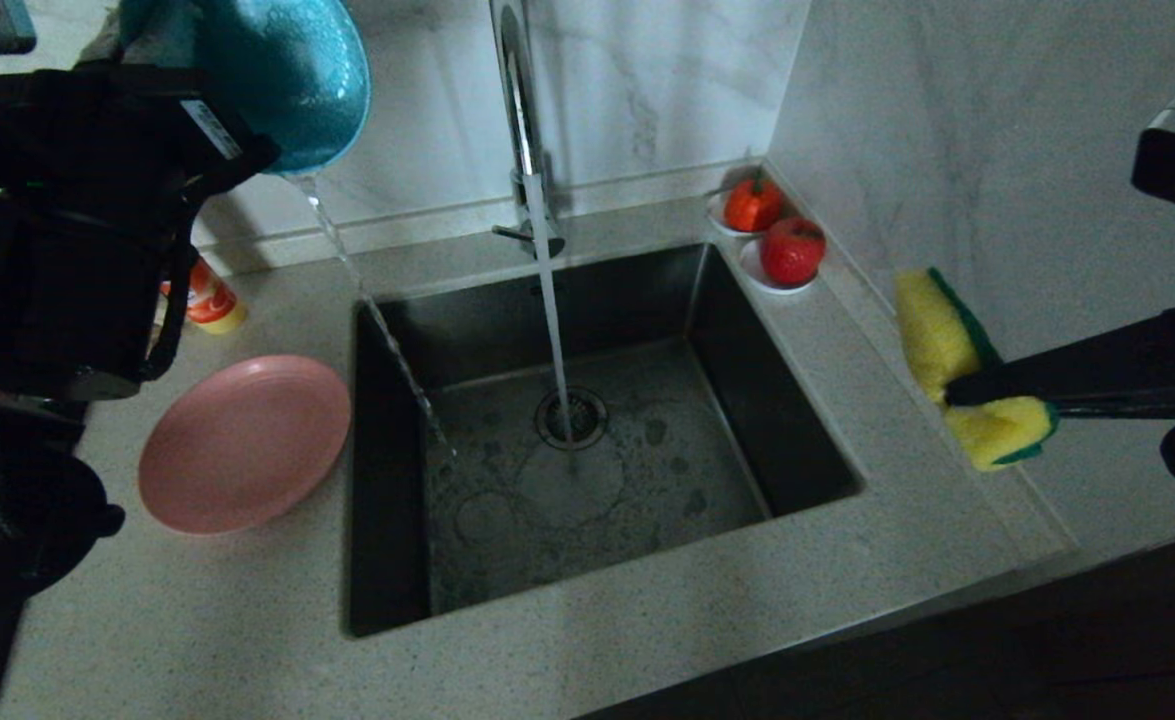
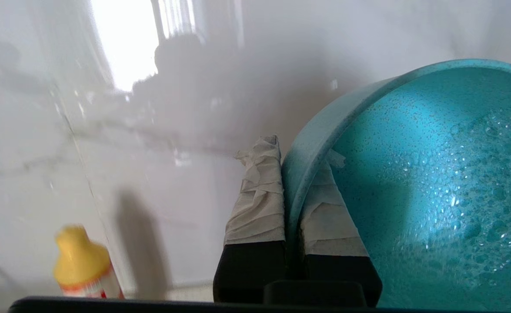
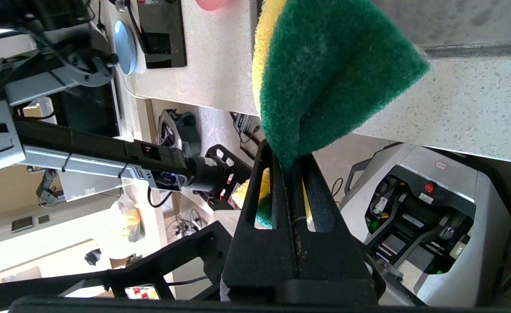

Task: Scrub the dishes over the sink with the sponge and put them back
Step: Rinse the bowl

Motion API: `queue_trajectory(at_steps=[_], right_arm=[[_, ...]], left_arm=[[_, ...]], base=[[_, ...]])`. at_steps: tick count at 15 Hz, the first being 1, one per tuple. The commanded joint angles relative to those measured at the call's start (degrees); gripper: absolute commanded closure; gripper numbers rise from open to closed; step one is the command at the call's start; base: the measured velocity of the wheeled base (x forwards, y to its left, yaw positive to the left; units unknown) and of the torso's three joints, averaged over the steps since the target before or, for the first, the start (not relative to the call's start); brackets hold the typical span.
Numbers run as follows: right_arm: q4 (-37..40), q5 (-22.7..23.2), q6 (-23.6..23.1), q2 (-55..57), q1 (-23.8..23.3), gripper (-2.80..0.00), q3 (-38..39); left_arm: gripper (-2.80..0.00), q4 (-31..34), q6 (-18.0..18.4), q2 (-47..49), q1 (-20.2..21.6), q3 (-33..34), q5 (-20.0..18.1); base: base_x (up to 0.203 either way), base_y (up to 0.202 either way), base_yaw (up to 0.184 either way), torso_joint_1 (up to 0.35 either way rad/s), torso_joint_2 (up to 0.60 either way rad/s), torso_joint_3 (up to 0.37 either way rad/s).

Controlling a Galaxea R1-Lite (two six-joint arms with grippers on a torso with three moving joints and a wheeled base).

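The teal-blue bowl (image 1: 287, 70) hangs tilted, high above the sink's back left corner. A thin stream of water pours from its rim into the sink (image 1: 782, 400). My left gripper (image 2: 294, 152) is shut on the bowl's rim (image 2: 307, 143), one taped finger outside and one inside, and the bowl's inside is wet and foamy. The pink plate (image 1: 244, 442) lies on the counter left of the sink. Over the counter to the sink's right, my right gripper (image 1: 957, 390) is shut on the yellow and green sponge (image 1: 942, 340), squeezing its middle (image 3: 325, 74).
The chrome faucet (image 1: 519, 120) runs a stream down to the central drain (image 1: 571, 417). Two red fruits on white saucers (image 1: 792, 250) stand at the back right corner. An orange-labelled bottle (image 1: 209, 300) stands behind the plate. Marble walls close off the back and right.
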Motion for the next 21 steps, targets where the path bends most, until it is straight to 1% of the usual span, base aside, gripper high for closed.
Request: queue_trajectory(at_steps=[1, 2, 7, 10, 14, 17, 21], right_arm=[[0.19, 0.19, 0.18, 0.19, 0.01, 0.00, 0.10], [0.15, 0.19, 0.09, 0.25, 0.01, 0.00, 0.10], [0.10, 0.28, 0.09, 0.63, -0.08, 0.00, -0.08], [0.10, 0.28, 0.09, 0.45, -0.08, 0.00, -0.25], [0.10, 0.19, 0.09, 0.19, -0.14, 0.00, -0.17], [0.10, 0.19, 0.09, 0.19, -0.16, 0.00, 0.01], [0.10, 0.19, 0.09, 0.01, -0.16, 0.00, 0.02]], left_arm=[[0.00, -0.48, 0.70, -1.66, -0.10, -1.28, -0.08], [0.00, -0.48, 1.36, -1.66, -0.11, -1.48, -0.05], [0.00, -0.48, 1.37, -1.14, -0.42, -1.77, 0.13], [0.00, -0.48, 1.58, -0.44, -1.51, -2.02, 0.49], [0.00, -0.48, 2.05, -0.45, -1.59, -4.93, 1.59], [0.00, -0.48, 2.02, 0.09, -2.39, -4.32, 1.89], [0.00, -0.48, 2.08, -0.08, -2.57, -3.64, 3.42]], base=[[0.000, 0.000, 0.000, 0.000, 0.00, 0.000], [0.000, 0.000, 0.000, 0.000, 0.00, 0.000], [0.000, 0.000, 0.000, 0.000, 0.00, 0.000], [0.000, 0.000, 0.000, 0.000, 0.00, 0.000], [0.000, 0.000, 0.000, 0.000, 0.00, 0.000], [0.000, 0.000, 0.000, 0.000, 0.00, 0.000], [0.000, 0.000, 0.000, 0.000, 0.00, 0.000]])
